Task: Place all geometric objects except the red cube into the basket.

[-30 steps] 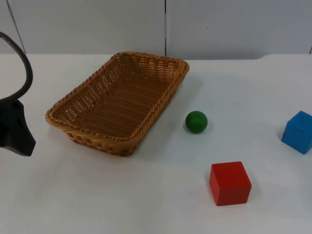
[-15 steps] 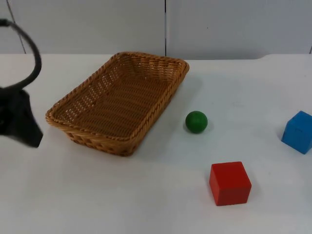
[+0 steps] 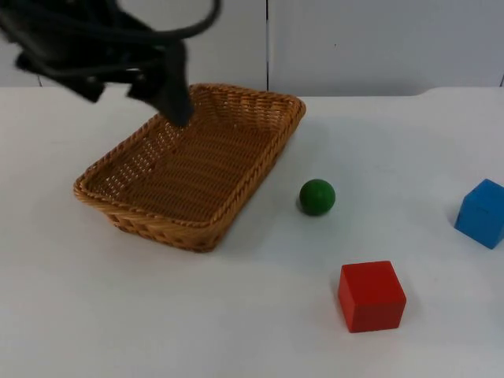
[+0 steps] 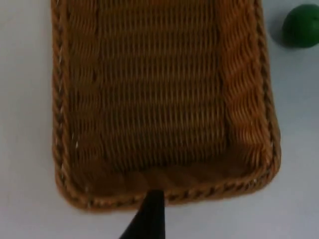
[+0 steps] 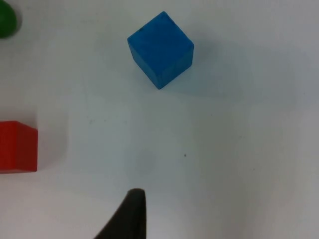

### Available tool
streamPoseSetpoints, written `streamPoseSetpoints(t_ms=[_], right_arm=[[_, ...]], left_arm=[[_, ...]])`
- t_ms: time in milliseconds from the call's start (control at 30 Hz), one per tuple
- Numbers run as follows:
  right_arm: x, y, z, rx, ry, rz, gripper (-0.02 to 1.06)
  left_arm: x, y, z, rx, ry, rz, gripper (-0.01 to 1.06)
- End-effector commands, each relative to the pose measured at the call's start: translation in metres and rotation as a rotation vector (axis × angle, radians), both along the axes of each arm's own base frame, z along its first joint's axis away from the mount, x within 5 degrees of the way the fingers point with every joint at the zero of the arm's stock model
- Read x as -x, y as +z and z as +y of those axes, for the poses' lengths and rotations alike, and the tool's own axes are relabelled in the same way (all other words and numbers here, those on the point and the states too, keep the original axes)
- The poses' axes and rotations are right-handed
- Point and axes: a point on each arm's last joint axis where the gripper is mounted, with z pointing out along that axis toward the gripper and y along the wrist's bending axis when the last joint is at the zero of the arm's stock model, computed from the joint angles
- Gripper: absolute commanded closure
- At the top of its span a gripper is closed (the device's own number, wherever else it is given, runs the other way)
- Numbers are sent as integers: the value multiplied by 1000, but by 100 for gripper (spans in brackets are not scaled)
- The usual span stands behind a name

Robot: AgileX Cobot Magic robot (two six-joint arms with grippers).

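Right now the left end effector (image 3: pixel 175 102) hangs above the far-left rim of the basket (image 3: pixel 126 216), and whether its fingers are apart or together I cannot tell; nothing appears to be held. The right end effector's fingertip (image 5: pixel 130 214) stands over bare counter (image 3: pixel 236 315), near the blue cube (image 5: pixel 160 49) — its opening I cannot tell either, and that arm looks to be waiting.

Judging by the layout, the step in hand is the first pick, since the basket is empty. The green ball (image 3: pixel 317 197) lies just beside the basket's right long side, apart from it, and seems the natural target for the left arm. To do it well, the arm should cross above the basket's rim rather than graze it, come down straight over the ball's centre, and close evenly on both sides — a sphere squirts out of an off-centre pinch and will roll on this smooth surface. The release should be low over the basket floor so the ball does not bounce out.

The basket is rectangular brown wicker with a braided rim and ribbed, sloping walls. The ball is smooth, matte green. The blue cube sits well to the right; the red cube (image 3: pixel 372 296), in front of the ball, stays put. Both cubes have flat faces and crisp edges.
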Motion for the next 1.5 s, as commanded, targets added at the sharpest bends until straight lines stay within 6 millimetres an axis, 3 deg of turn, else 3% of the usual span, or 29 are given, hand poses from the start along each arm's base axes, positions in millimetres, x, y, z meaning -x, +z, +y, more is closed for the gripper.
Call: streamPoseSetpoints(t_ms=[0,100,133,267,300,400,633,967,1467], right_arm=[[-1,2,-1,-2,-10,-14,-1],[-1,2,-1,-2,-10,-14,-1],[-1,2,-1,-2,-10,-14,-1],[-1,2,-3,20,-5,-16,-1],[-1,2,-3,20,-5,-16,-1],[0,2,-3,20,-5,-14,-1],[0,2,-3,21,-5,-8,-1],[1,0,-3,21,-5,-4,-1],[0,1,-3,20,-5,-15,-1]], left_arm=[[-12,-2,-21,-47,-74,-38,15],[-28,-11,-55,-100,-212,-70,15],[-28,-11,-55,-100,-212,-70,15],[-41,-29,-106,-142,-378,-101,15],[-41,-29,-106,-142,-378,-101,15],[-46,-48,-139,-196,-505,-109,15],[-59,-99,-175,-314,-752,-63,15],[-79,-133,-189,-345,-793,-96,22],[-93,-174,-186,-451,-792,-158,27]])
